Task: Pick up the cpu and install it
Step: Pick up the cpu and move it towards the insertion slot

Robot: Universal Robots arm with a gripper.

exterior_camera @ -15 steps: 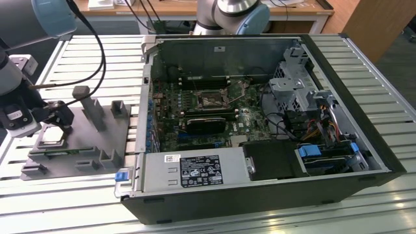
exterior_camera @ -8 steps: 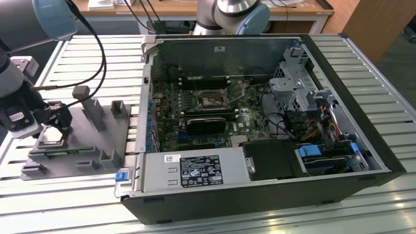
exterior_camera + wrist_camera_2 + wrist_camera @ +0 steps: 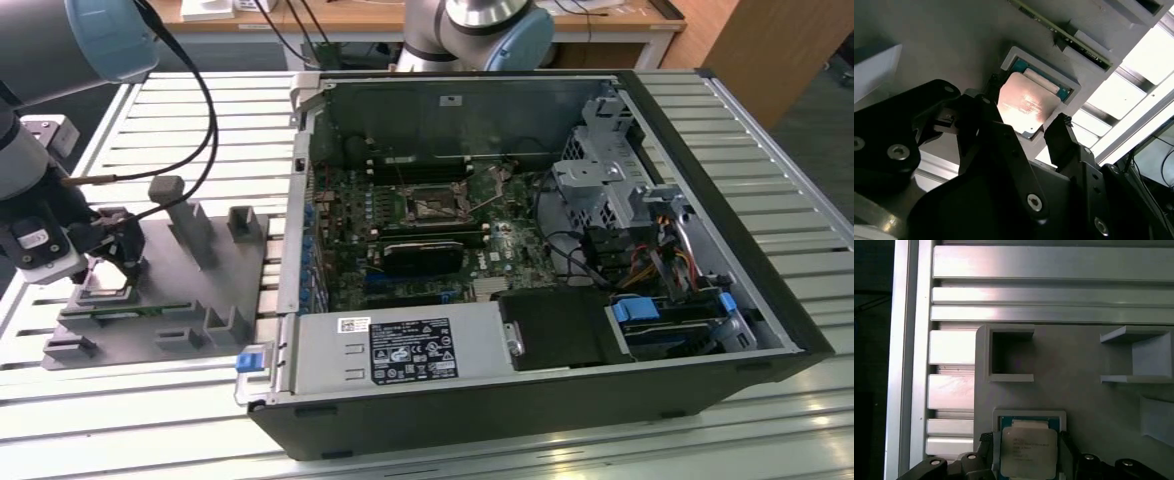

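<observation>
Silver-topped cpu (image 3: pixel 1028 452) seated in its pocket of the grey fixture tray (image 3: pixel 1079 390) — gripper (image 3: pixel 1024 112) low around it; open, not clamped.

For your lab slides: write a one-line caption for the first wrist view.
Open gripper flanks the cpu seated in the grey holder on the slatted table.

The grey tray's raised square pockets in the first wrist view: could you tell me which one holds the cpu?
The pocket at the gripper holds the silver-topped cpu; the other pocket, farther from it, is bare inside.
</observation>
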